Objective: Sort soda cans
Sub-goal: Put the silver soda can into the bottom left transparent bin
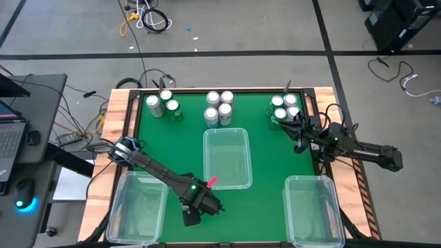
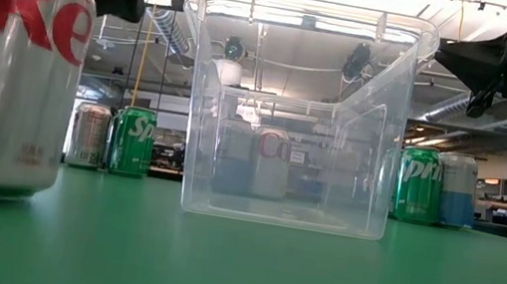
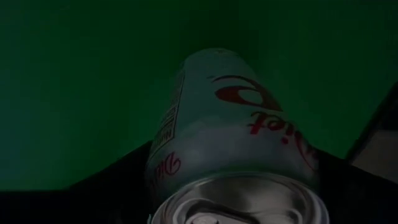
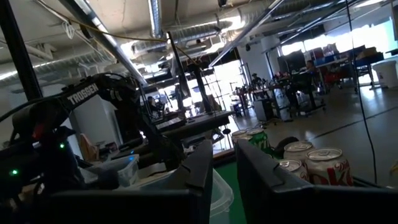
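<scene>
Item: silver-white Diet Coke can [image 2: 2,74], upright on the green table [image 1: 265,200], near the front edge between the left bin [image 1: 138,207] and the centre bin [image 1: 227,157]. Your left gripper [image 1: 193,215] is down over it; in the left wrist view the can's top and side fill the frame between the dark fingers, which stand wide on either side. You cannot tell from these views whether the pads touch the can. Risk: if you lift away off-line, a finger may catch the rim and tip the can, which would then roll across the table or off its front edge. If you mean to grasp, closing off-centre could push it over instead. Remaining cans [image 1: 219,107]: three clusters along the far edge, left, middle and right, well apart from this one. Right gripper [image 1: 298,132]: beside the far-right cluster of cans; its fingers [image 4: 202,171] stand narrowly apart with nothing between them. Risk there: you could knock a neighbour over, since those cans stand touching one another and leave little room for a finger.
</scene>
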Motion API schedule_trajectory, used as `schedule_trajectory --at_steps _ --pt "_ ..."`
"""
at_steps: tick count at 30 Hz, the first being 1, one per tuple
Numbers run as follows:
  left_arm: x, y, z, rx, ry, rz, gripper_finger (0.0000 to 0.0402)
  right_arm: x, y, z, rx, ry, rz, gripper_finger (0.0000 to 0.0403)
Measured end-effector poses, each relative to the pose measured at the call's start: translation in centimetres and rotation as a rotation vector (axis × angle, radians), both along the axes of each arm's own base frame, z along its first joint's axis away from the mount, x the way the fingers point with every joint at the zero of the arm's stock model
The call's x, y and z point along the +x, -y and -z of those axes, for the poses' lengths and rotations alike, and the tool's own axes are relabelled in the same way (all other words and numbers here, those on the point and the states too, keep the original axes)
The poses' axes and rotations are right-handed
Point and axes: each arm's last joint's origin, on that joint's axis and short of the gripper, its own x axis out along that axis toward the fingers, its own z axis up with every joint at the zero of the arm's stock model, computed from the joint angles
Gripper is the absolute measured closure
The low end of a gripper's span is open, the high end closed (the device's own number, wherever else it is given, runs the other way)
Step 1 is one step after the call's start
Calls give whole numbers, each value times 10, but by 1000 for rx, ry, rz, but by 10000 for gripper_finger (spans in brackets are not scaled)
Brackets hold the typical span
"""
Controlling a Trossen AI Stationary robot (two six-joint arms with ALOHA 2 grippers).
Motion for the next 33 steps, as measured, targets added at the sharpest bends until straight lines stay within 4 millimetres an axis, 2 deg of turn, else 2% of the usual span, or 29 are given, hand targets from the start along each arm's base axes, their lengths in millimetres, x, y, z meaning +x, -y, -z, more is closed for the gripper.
schedule_trajectory --at_steps 7,11,16,21,25,28,33 --pt "-6 -9 -42 27 -62 64 108 0 0 2 5 -20 0 345" --pt "-7 -16 -79 -40 61 37 108 1 0 4 11 -44 0 343" --pt "-13 -36 -123 -40 224 -50 108 1 0 5 13 -52 0 345" --pt "-28 -60 -150 -25 311 -154 108 1 0 5 14 -53 0 345" --pt "-47 -83 -168 -29 361 -231 108 1 0 5 14 -53 -1 345" --pt "-69 -100 -176 -25 385 -285 108 1 0 5 14 -54 0 345" --pt "-115 -119 -172 -10 375 -384 108 1 0 5 14 -54 -1 345"
